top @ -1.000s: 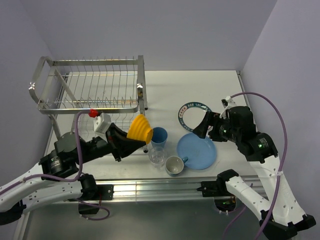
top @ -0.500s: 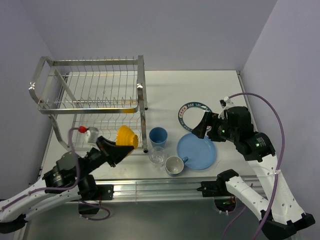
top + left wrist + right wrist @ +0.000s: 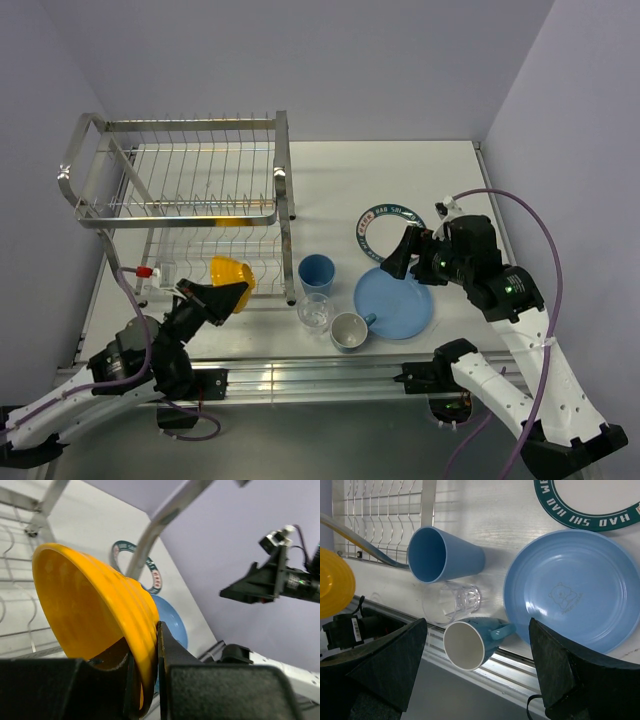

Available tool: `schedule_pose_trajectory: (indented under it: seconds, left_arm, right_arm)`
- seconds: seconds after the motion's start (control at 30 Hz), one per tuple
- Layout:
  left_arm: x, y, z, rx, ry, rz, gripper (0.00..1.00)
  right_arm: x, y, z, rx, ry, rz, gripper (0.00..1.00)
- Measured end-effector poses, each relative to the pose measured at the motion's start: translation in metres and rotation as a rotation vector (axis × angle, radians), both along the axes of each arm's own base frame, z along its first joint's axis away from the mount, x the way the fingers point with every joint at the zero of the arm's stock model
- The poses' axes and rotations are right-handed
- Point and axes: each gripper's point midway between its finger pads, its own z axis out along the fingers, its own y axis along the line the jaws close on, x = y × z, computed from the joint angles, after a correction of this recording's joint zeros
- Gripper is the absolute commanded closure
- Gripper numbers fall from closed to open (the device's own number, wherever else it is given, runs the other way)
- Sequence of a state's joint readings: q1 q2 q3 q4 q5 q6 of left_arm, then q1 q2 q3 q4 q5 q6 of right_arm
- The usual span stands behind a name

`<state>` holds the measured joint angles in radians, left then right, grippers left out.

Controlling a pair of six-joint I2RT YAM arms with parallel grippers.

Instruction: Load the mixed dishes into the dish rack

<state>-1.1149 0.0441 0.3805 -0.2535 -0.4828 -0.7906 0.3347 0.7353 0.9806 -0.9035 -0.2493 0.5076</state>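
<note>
Holding: the left gripper [image 3: 228, 292] is clamping the rim of the bowl [image 3: 230, 273], with one finger inside it and one outside.
Bowl: it is tilting on its side in the air in front of the rack, near the right front post. It is not touching the wires.
Right gripper [image 3: 403, 255]: it is hovering well to the right of the rack, jaws spread wide and gripping nothing.
Tumbler [image 3: 318, 272]: it is standing upright just right of the rack's right front post.
Glass [image 3: 314, 312]: it is sitting off the rack's front right corner, just nearer the table's near edge than the tumbler.
Mug [image 3: 349, 331]: it is sitting further right of the rack than the glass, just beside it.
Blue plate [image 3: 394, 302]: it is lying flat right of the rack, beyond the mug.
Patterned plate [image 3: 388, 228]: it is lying right of the rack, behind the blue plate.
</note>
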Motion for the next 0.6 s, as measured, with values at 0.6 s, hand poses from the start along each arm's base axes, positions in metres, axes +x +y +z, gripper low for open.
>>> schedule_pose_trajectory:
  seconds: [0.6]
  left_arm:
    - [0.036,0.0,-0.062,0.183,0.096,0.179,1.0]
  right_arm:
    - [-0.003,-0.001,-0.013,-0.015,0.023,0.003,0.11]
